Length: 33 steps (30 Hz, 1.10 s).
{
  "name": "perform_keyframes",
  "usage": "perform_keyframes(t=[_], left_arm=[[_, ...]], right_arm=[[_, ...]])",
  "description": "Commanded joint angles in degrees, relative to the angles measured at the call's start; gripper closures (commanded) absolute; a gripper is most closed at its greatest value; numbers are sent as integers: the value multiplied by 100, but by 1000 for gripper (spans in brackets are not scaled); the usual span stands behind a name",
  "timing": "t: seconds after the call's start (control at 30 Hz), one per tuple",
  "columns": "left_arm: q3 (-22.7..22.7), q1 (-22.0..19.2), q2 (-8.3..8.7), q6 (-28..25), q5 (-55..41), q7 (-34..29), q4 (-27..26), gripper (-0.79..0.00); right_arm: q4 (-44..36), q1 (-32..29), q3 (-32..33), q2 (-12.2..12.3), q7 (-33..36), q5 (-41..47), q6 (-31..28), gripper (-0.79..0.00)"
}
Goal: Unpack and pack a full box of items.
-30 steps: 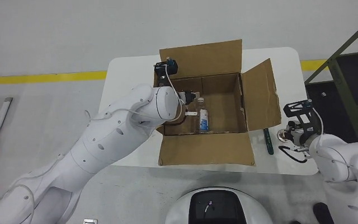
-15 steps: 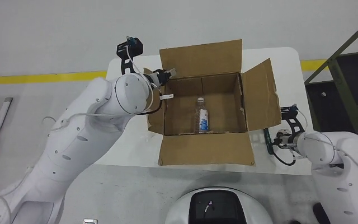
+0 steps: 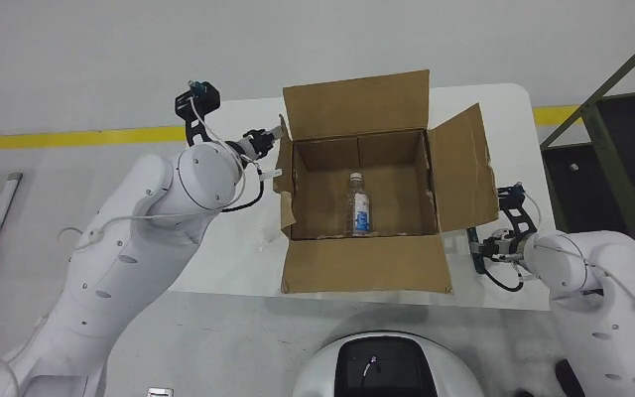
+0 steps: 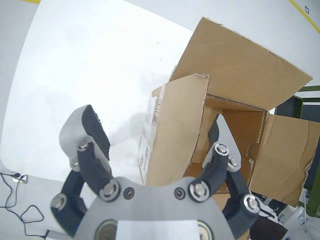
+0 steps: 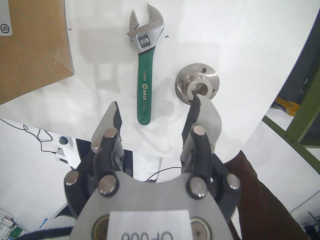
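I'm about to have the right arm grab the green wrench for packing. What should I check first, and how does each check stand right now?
1. Right gripper open: ok.
2. Wrench lying flat on the table, apart from the metal flange: ok.
3. Wrench handle lined up between the right gripper's fingers: ok. Height above it: cannot tell.
4. Box open on top, with bare floor beside the bottle: ok.
5. Left gripper clear of the box: not ok. It is open and straddles a side flap.
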Motion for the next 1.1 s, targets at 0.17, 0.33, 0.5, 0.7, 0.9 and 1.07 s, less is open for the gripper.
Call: perform_keyframes(t=[0.17, 0.33, 0.5, 0.7, 0.9, 1.07], left_arm=[[-16, 103, 56, 91, -26, 91, 194, -785], [99, 127, 34, 114, -30, 114, 245, -785], [218, 103, -3, 139, -33, 140, 375, -785], [287, 90, -20, 208, -136, 208, 645, -785], [291, 107, 14, 267, -221, 267, 846, -785], [399, 103, 32, 253, -293, 253, 1010, -785]], right_arm=[[103, -70, 19, 20, -386, 62, 68, -785], [240, 22, -199, 20, -453, 42, 170, -566], [357, 136, -421, 24, -458, -46, 210, -376], [459, 206, -555, 36, -459, -109, 224, -551], [495, 234, -591, 55, -421, -179, 250, -508], [515, 267, -630, 67, -412, -222, 289, -483]])
